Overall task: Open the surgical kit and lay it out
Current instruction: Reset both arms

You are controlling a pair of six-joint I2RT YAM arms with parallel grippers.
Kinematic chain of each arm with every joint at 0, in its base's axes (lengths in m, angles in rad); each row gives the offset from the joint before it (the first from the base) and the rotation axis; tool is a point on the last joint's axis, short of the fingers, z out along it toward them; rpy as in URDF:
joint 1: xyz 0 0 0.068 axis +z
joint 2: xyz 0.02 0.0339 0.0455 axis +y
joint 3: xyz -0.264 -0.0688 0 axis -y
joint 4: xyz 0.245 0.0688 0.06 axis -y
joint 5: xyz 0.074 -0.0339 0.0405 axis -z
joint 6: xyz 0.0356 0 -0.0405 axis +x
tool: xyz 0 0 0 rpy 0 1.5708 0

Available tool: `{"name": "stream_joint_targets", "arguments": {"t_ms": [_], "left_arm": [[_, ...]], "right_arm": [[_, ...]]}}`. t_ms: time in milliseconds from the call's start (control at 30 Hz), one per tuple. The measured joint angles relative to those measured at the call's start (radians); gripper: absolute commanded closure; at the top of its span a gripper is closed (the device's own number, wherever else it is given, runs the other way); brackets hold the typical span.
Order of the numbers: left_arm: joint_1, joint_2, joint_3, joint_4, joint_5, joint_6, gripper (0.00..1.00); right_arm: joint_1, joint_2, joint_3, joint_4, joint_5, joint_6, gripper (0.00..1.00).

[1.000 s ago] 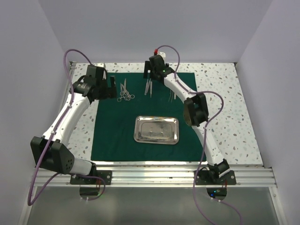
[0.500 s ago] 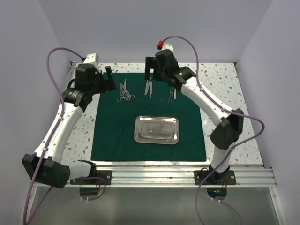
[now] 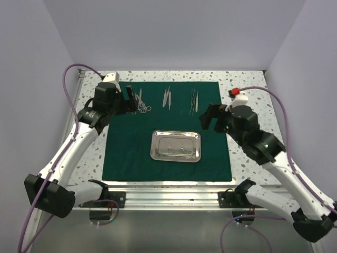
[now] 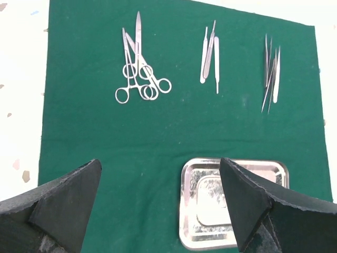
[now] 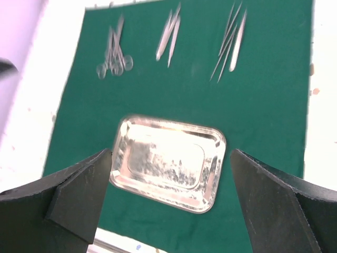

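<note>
Left gripper and right gripper hang wide open over the flat drape, tray mid-cloth. Left one seems high beside the scissors; a careless descent could scatter them.

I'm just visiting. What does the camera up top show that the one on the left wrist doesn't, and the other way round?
Only the top view: the whole left arm and right arm, their purple cables, the right gripper and the walls.

Only the left wrist view: the left gripper from inside, its open black fingers framing the scene, and the ring-handled instruments visibly overlapping.

Both: the green drape, the steel tray, those ring-handled instruments and two groups of slim ones.
</note>
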Motion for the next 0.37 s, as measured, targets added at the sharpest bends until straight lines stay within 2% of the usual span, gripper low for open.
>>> {"name": "stream_joint_targets", "arguments": {"t_ms": [200,367], "left_arm": [[-0.055,0.028,0.140,-0.108,-0.110,0.004,0.03],[-0.079,0.027,0.219,-0.166,-0.178,-0.002,0.02]], "right_arm": [[0.000,-0.080,0.055,-0.121,0.091,0.055,0.02],[0.000,-0.143,-0.004,-0.179,0.069,0.066,0.02]]}}
